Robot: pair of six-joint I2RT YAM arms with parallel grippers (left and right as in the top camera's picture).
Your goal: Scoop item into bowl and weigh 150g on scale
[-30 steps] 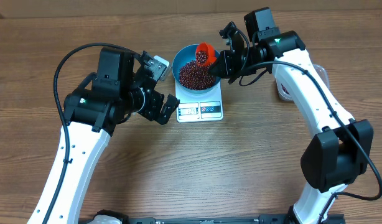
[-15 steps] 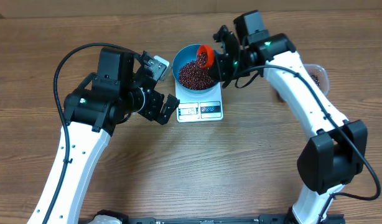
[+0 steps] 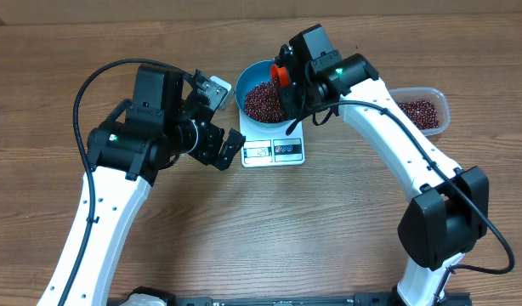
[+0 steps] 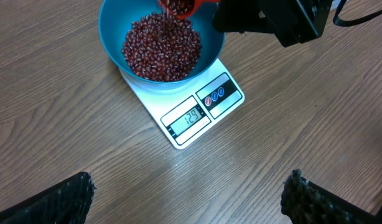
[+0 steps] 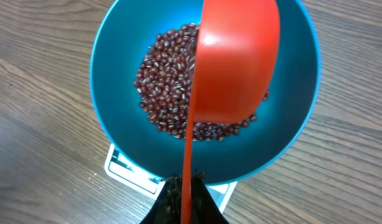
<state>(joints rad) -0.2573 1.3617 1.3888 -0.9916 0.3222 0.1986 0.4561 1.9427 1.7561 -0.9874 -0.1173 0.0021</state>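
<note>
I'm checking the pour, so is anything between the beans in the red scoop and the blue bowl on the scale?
Nothing visible does. The red-orange plastic scoop is tipped directly over the open round blue bowl, which sits on the flat white kitchen scale, and small dark red-brown beans already lie heaped inside.

We see a single piece of furniture, a wooden table (image 3: 346, 221), and its top fills every view from edge to edge. The wood is mid-brown with darker streaks of grain. These run side to side in the overhead view and slantwise beneath the left gripper (image 4: 191, 208) in its wrist view. To either side of the right gripper (image 5: 181, 199) the same grain shows, a little blurred. The light is soft and even, falling from above. Shadows on the wood are pale, and the surface carries a dull sheen.
</note>
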